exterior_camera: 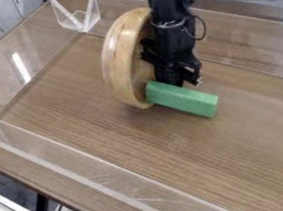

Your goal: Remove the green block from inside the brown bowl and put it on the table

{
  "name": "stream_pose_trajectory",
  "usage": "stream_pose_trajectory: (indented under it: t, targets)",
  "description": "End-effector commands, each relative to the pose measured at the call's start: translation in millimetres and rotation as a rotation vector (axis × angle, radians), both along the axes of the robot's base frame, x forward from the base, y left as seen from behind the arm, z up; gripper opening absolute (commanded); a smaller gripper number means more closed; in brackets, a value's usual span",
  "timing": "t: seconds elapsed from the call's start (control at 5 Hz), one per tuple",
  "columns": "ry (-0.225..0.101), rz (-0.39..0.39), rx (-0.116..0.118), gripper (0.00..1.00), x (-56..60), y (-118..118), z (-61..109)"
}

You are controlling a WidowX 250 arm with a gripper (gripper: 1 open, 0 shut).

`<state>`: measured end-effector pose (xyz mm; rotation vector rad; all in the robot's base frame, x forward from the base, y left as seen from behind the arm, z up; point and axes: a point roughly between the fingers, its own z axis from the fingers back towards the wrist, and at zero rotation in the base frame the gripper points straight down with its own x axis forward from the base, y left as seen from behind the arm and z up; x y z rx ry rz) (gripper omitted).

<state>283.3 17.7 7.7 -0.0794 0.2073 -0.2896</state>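
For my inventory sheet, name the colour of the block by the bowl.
Green, seen best in the camera view.

Can't make out any text, labels, brands, numbers or signs anywhere in this shot, folks. Nothing legible from corner to corner, sorry!

Block (183, 100) before bowl (126, 57), apparently partly inside
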Motion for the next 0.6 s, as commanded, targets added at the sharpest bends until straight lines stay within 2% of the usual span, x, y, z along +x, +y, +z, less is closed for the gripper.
stream_pose_trajectory:
  t: [0.0,0.4]
  targets:
    - [0.073,-0.011,-0.001,0.0,-14.9,-2,0.0]
    - [0.063,-0.021,0.0,0.0,-11.3,-5,13.3]
